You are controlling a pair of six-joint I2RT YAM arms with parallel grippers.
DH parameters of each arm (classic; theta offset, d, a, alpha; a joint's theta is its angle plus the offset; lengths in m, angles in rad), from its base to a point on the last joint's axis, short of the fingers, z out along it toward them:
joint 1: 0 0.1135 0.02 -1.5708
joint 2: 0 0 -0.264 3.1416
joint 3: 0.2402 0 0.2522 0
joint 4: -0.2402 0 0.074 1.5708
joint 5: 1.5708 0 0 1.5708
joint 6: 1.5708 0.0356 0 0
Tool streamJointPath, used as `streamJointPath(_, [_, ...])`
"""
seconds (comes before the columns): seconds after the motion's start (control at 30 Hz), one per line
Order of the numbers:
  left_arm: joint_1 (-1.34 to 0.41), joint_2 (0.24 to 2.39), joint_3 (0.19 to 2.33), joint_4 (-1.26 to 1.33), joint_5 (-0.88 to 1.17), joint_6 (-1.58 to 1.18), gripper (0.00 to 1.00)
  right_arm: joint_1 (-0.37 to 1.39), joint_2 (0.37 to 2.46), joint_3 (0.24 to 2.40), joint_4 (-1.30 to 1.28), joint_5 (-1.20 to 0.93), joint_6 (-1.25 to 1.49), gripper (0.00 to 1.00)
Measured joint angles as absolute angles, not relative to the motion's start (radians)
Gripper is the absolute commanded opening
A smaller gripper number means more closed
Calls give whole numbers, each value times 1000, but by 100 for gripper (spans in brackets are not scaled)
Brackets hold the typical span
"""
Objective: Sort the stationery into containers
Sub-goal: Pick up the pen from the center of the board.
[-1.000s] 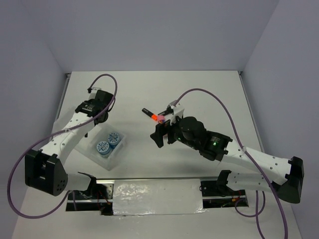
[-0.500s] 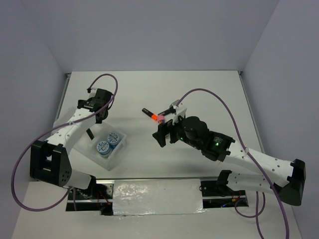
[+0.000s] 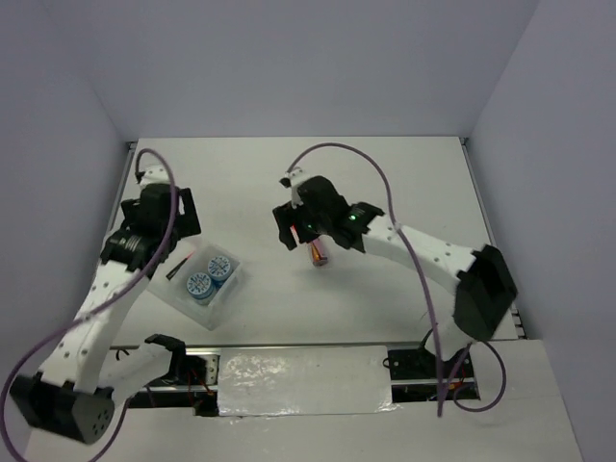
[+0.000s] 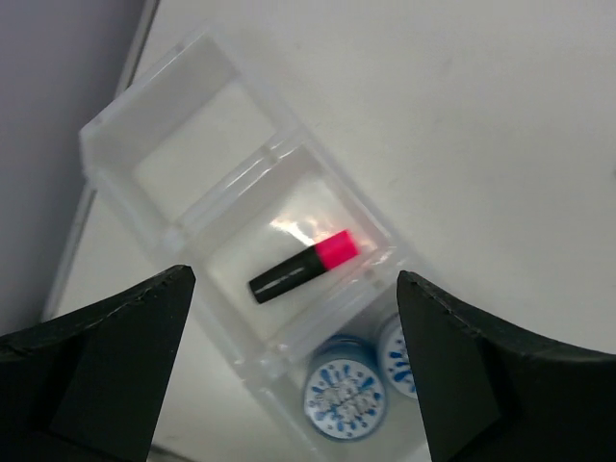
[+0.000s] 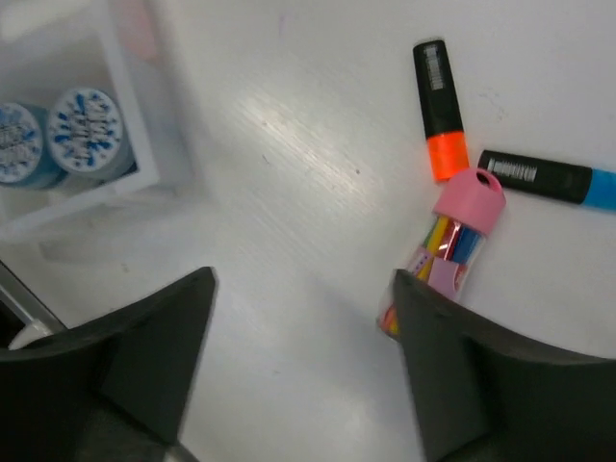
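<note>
Left wrist view: the pink-capped marker [image 4: 303, 267] lies flat in the middle compartment of the joined translucent trays [image 4: 144, 96]. Its long axis runs diagonally, with the cap towards the upper right. Two blue patterned rolls [image 4: 344, 397] stand side by side in the next compartment, at the lower edge of this view. The left pincer [image 4: 294, 277] hangs above the trays with its fingers wide apart and nothing between them.

Right wrist view: three items lie clustered on the white table [image 5: 289, 212], well apart from the trays.
- The orange-capped marker [image 5: 440, 106] lies almost vertical in this view, cap downward.
- The blue-capped marker [image 5: 549, 180] lies almost horizontal, cap to the right.
- The pink-topped stick [image 5: 450, 252] slants below them. Its top is just beside the orange cap and the blue-capped marker's black end.

The right pincer [image 5: 303, 279] is spread open beside this cluster and grips nothing.
</note>
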State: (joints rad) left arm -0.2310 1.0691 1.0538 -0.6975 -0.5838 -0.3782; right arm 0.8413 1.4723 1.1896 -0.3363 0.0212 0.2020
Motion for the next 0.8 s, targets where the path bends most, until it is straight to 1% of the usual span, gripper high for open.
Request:
streamJointPath(0.03, [-231,1022,1044,-688,-559,-384,99,837,1522,1226,-345,20,187,70])
streamJointPath(0.13, [-231,809,970,-643,-480,-414,99,820,1732,1423,-435,12,136,61])
streamJointPath(0.23, [-230,630,886,-604,-440,-422,100,801,1916,1597,-498,9,83,63])
streamJointPath(0.3, [-230,556,847,-596,-415,-421,99,783,1996,1670,-538,10,53,64])
streamJointPath(0.4, [-229,527,817,-579,-366,-419,99,749,2098,1765,-603,13,4,66])
streamJointPath(0.57, [-229,568,811,-554,-302,-415,99,707,2214,1898,-681,11,-53,70])
streamJointPath(0.7, [-229,588,811,-553,-277,-409,99,693,2294,1990,-719,5,-94,69])
streamJointPath(0.8, [-229,586,811,-552,-271,-395,99,692,2333,2010,-733,-9,-117,66])
